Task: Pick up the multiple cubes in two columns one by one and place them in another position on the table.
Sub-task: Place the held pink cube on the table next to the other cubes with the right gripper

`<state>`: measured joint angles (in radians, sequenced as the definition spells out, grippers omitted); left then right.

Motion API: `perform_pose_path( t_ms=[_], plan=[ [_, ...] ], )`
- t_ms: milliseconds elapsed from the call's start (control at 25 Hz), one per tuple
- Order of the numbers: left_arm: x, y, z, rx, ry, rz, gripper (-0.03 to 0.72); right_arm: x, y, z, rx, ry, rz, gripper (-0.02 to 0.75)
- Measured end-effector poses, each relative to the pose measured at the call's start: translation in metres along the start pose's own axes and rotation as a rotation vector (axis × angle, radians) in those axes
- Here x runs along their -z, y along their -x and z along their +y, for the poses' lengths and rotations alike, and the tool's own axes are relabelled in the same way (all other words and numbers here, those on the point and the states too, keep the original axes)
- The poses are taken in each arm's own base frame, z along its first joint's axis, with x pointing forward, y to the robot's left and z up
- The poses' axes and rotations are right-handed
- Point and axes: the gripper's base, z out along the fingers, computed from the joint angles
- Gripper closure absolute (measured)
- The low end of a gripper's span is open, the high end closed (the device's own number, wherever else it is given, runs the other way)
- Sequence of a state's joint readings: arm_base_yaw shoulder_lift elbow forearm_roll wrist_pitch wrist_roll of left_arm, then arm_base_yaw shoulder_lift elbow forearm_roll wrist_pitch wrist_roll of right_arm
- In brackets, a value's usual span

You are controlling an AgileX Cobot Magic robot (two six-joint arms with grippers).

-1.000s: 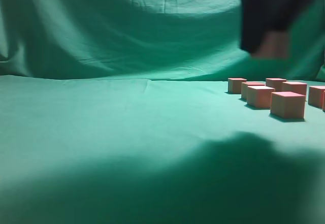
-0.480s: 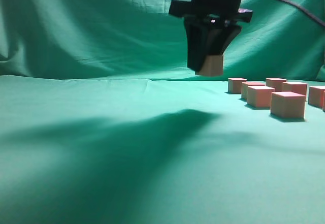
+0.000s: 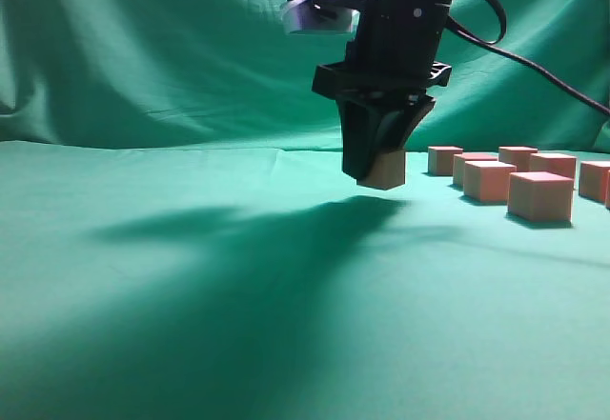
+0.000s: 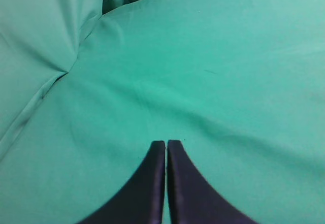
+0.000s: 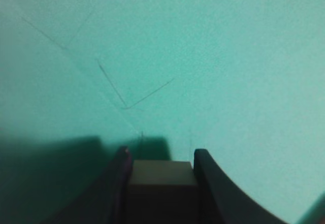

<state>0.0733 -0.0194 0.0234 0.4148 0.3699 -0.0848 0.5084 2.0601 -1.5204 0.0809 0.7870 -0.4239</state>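
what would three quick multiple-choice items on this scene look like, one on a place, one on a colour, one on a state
1. Where is the held cube?
A. Just above the table, left of the resting cubes
B. Stacked on a resting cube
C. Lying on the backdrop cloth

2. What colour is the table cloth?
A. White
B. Teal-green
C. Black

3. How does the left gripper stand?
A. Wide open
B. Clamped on a cube
C. Shut, holding nothing

Answers:
1. A: the exterior view shows the right gripper holding the cube off the cloth, with the resting cubes to its right.
2. B: every view shows green cloth.
3. C: the left wrist view shows the fingers pressed together with nothing between them.
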Motion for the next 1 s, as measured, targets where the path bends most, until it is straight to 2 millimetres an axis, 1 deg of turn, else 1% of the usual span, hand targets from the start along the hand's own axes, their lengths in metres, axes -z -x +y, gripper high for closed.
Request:
perform_pose_path(
  t_ms=[280, 440, 680, 720, 760, 840, 880, 920, 1000],
  plan=[
    [0.0, 0.0, 0.0, 0.0, 0.0, 0.0, 0.688, -0.013, -0.001, 0.0, -0.001, 0.004, 0.013, 0.488],
    [0.0, 0.0, 0.0, 0.0, 0.0, 0.0, 0.688, -0.014, 0.0, -0.001, -0.003, -0.005, -0.006, 0.488],
    [0.0, 0.0, 0.0, 0.0, 0.0, 0.0, 0.688, -0.016, 0.003, -0.003, -0.047, -0.015, -0.031, 0.204],
    [0.0, 0.0, 0.0, 0.0, 0.0, 0.0, 0.688, -0.014, 0.005, -0.003, -0.058, -0.016, -0.034, 0.162],
    [0.0, 0.0, 0.0, 0.0, 0.0, 0.0, 0.688, -0.011, 0.007, -0.004, -0.07, -0.014, -0.033, 0.137],
    [0.0, 0.0, 0.0, 0.0, 0.0, 0.0, 0.688, 0.0, 0.014, -0.005, -0.101, -0.012, -0.034, 0.145],
    [0.0, 0.0, 0.0, 0.0, 0.0, 0.0, 0.688, 0.009, 0.019, -0.007, -0.109, -0.014, -0.041, 0.145],
    [0.0, 0.0, 0.0, 0.0, 0.0, 0.0, 0.688, 0.018, 0.023, -0.008, -0.111, -0.013, -0.037, 0.104],
    [0.0, 0.0, 0.0, 0.0, 0.0, 0.0, 0.688, 0.041, 0.033, -0.01, -0.11, -0.01, -0.033, 0.119]
  ],
)
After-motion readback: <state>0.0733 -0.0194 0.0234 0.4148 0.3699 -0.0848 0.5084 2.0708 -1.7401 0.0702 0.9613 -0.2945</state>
